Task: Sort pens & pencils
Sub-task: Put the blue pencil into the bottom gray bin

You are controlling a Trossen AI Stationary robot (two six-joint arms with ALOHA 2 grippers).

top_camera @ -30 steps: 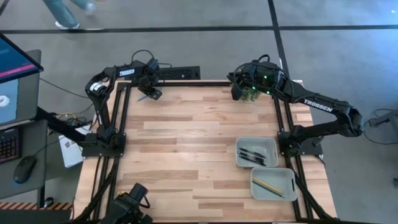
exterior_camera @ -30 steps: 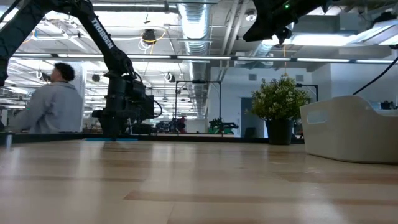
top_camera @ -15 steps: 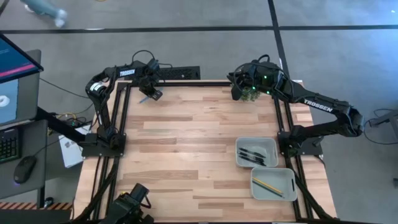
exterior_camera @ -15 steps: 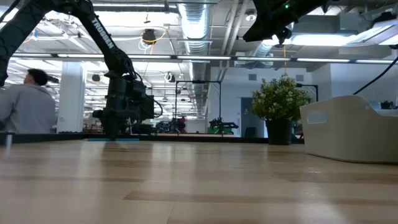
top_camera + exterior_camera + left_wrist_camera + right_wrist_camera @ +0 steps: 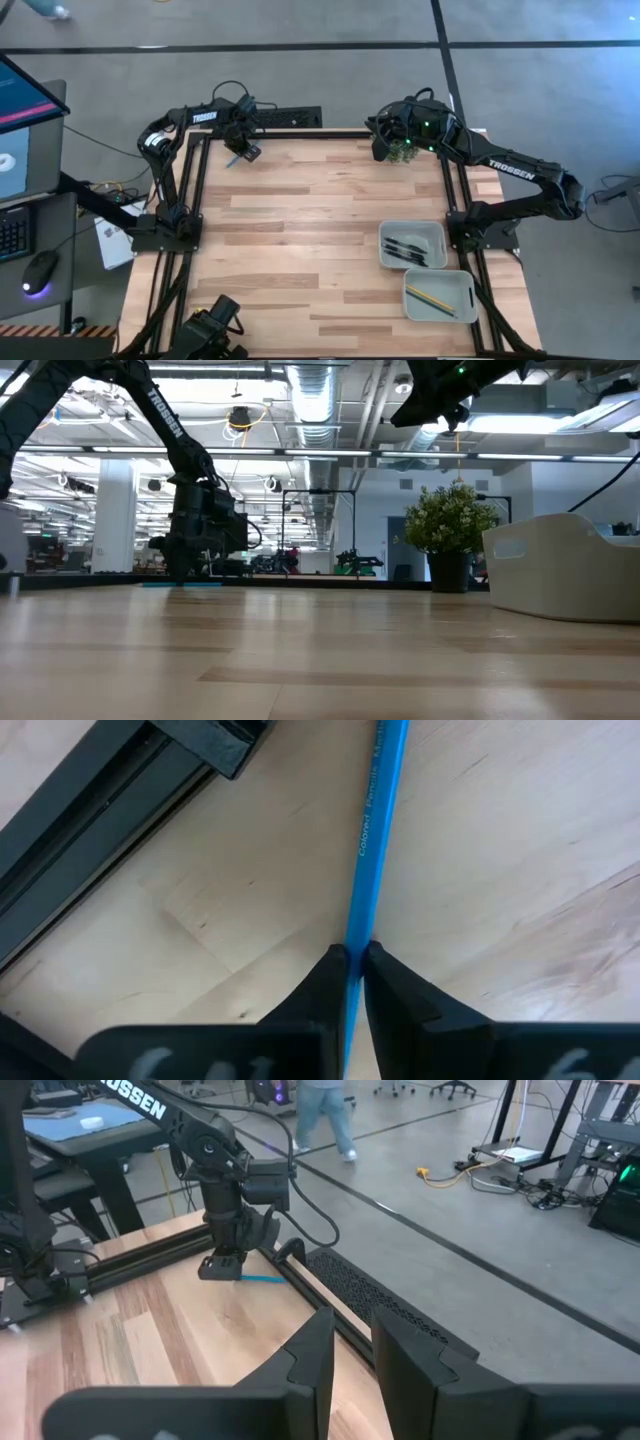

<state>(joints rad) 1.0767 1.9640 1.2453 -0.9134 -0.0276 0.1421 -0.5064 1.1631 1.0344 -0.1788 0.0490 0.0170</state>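
Note:
My left gripper [image 5: 243, 153] stands at the table's far left corner, shut on the blue pencil [image 5: 375, 830]. The pencil also shows in the right wrist view [image 5: 264, 1278]. My right gripper [image 5: 353, 1342] hangs high over the far right corner, empty, with a narrow gap between its fingers. Black pens [image 5: 405, 250] lie in the upper grey tray [image 5: 436, 232] at the right. The yellow pencil [image 5: 432, 298] lies in the lower grey tray [image 5: 466, 282]. My left gripper pinches the blue pencil between its two fingertips, near its middle. The fingers come from above, pointing down, and lie across it. The pencil lies level just over the wood; I cannot tell whether it is lifted clear.
A small potted plant [image 5: 402, 150] stands at the far right corner, under my right arm. The black frame rail [image 5: 90, 830] runs along the table edge beside the blue pencil. The two trays sit at the near right. The middle of the table is bare wood [image 5: 300, 240].
Neither arm has visibly moved. A person beyond the table's far edge has walked out of the low view to the left.

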